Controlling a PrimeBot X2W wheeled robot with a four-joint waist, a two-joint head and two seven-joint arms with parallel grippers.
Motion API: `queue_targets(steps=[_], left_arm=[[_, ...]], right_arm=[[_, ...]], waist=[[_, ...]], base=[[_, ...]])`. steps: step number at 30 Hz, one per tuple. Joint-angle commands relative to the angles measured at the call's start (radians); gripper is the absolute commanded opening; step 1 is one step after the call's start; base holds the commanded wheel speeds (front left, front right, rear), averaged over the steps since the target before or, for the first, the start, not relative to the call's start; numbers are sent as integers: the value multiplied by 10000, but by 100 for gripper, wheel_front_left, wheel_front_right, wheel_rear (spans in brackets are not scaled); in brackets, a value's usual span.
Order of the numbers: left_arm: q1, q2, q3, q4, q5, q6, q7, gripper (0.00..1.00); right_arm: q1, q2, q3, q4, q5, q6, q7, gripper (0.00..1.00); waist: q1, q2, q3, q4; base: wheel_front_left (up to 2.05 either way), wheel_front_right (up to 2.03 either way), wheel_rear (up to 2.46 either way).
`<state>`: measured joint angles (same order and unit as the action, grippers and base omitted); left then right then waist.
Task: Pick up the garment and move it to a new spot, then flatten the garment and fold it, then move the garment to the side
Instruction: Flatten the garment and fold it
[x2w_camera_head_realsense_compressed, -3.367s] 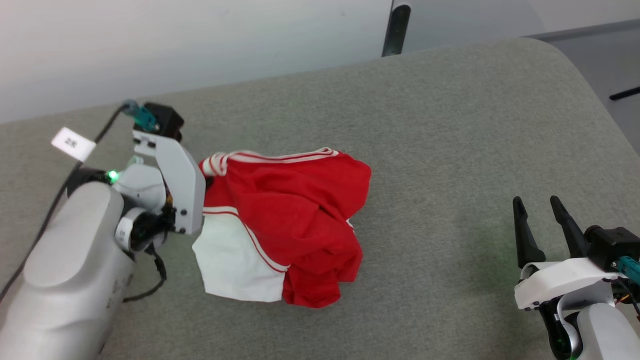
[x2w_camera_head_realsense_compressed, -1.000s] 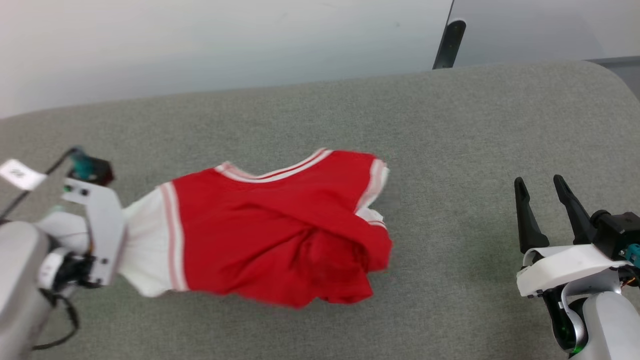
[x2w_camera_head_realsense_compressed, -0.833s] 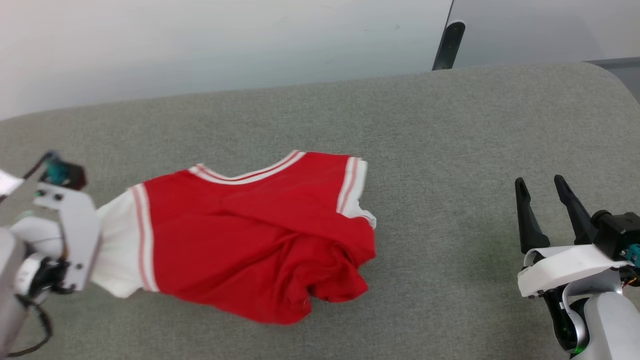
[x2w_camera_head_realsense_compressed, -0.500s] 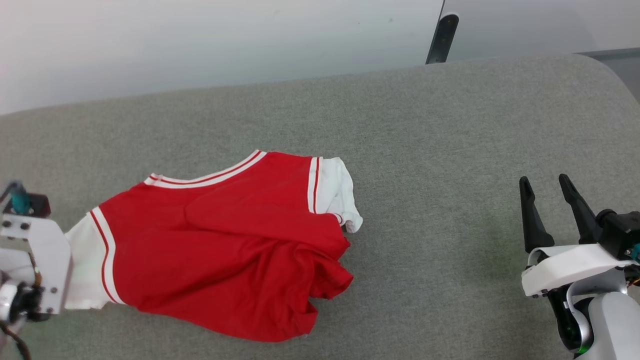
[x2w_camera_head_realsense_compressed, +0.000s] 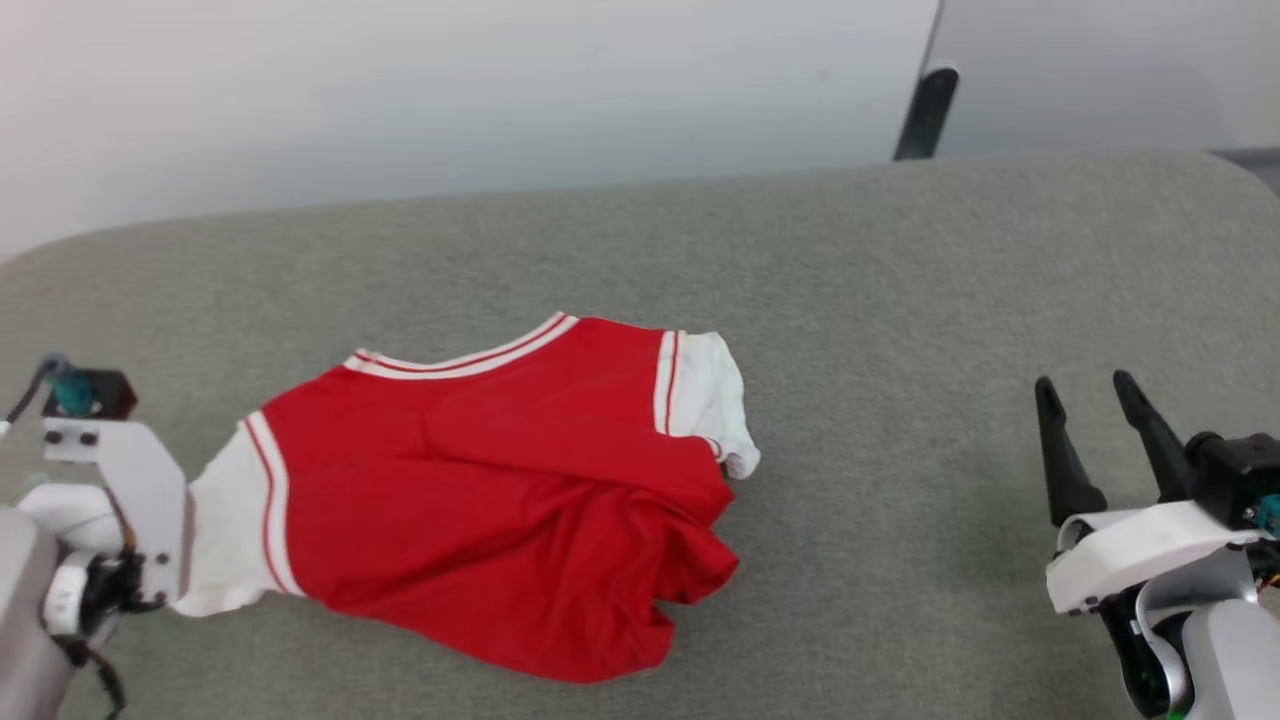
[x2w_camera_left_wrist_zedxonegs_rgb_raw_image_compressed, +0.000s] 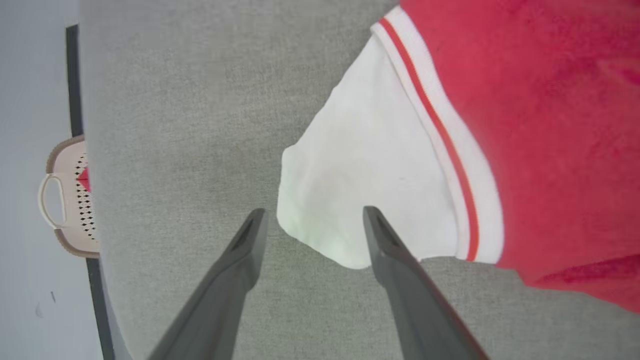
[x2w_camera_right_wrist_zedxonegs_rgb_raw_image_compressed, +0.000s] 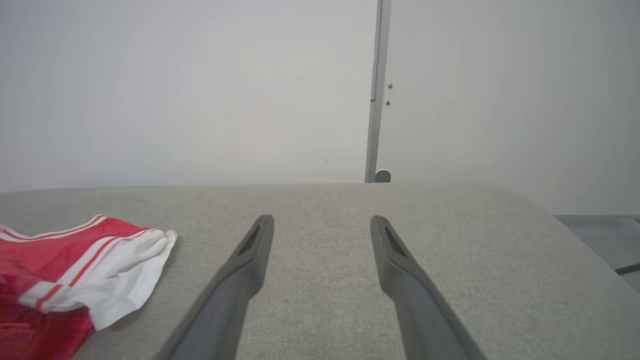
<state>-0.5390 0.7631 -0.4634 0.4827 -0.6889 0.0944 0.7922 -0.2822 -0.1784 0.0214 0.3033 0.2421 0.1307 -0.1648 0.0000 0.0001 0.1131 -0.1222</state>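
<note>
Straddling white sleeve of shirt with left claw wide open, gripping nothing, poised to flatten; right claw open, empty, waiting.

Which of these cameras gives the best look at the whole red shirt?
The head view: the whole garment shows, its lower part bunched. The left wrist view shows one white sleeve close up; the right wrist view catches the other sleeve at its left edge.

Garment — red, white red-striped sleeves.
</note>
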Motion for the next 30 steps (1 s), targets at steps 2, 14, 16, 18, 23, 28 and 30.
queue_targets(steps=[2,14,16,18,23,28,30], left_arm=[[-74,-231,45,-167,11,99,-351,100],[873,-1798,565,-1797,-384,-237,-4131,100],[1151,-1996,669,-1987,-425,-270,-4786,100],[1428,-2169,747,-2163,-408,-311,-5456,100],[2085,-2332,781,-2550,26,-577,-7333,100],[2479,-2561,778,-2491,312,-567,-8548,100],[2545,-2744,730,-2484,323,-569,-8850,100]], right_arm=[[169,-85,113,-71,100,1,151,100],[657,-306,440,-353,302,1,799,100],[701,-303,467,-373,353,1,909,100],[754,-296,525,-354,468,1,1075,100],[676,-448,511,-248,825,1,1806,100],[473,-680,323,-46,1206,-1,3093,100],[399,-737,172,45,1407,-1,3650,100]], waist=[[0,-1,-578,616],[0,-1,-1505,2251],[0,-1,-1597,2463],[0,-1,-1677,2673],[0,-1,-1750,3223],[0,-1,-1669,3844],[0,-1,-1597,4092]], base=[[0,0,0],[0,0,0],[0,0,0],[0,0,0],[0,0,0],[0,0,0],[0,0,0]])
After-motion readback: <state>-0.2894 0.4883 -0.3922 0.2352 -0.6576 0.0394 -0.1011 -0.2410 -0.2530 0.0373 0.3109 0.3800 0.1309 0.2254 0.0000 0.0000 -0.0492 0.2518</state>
